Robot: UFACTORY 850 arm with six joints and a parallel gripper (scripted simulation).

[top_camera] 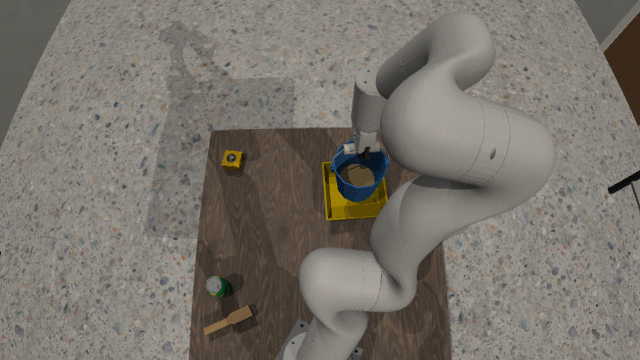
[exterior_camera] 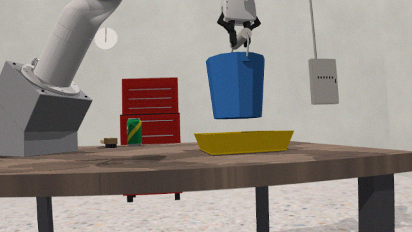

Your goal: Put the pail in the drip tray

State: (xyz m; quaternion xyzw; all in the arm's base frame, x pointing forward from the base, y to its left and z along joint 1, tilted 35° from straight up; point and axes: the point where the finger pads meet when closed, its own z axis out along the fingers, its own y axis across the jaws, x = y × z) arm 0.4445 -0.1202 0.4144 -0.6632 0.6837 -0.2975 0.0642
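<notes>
A blue pail hangs upright by its thin handle from my gripper, which is shut on the handle. The pail hangs in the air over the yellow drip tray. In the side view a clear gap shows between the pail's base and the tray's rim. The tray sits flat on the wooden table. The overhead view shows the pail's open mouth above the tray's far half.
A yellow cube lies at the table's far left. A green can and a wooden brush are near the robot's base. A red tool chest stands behind the table.
</notes>
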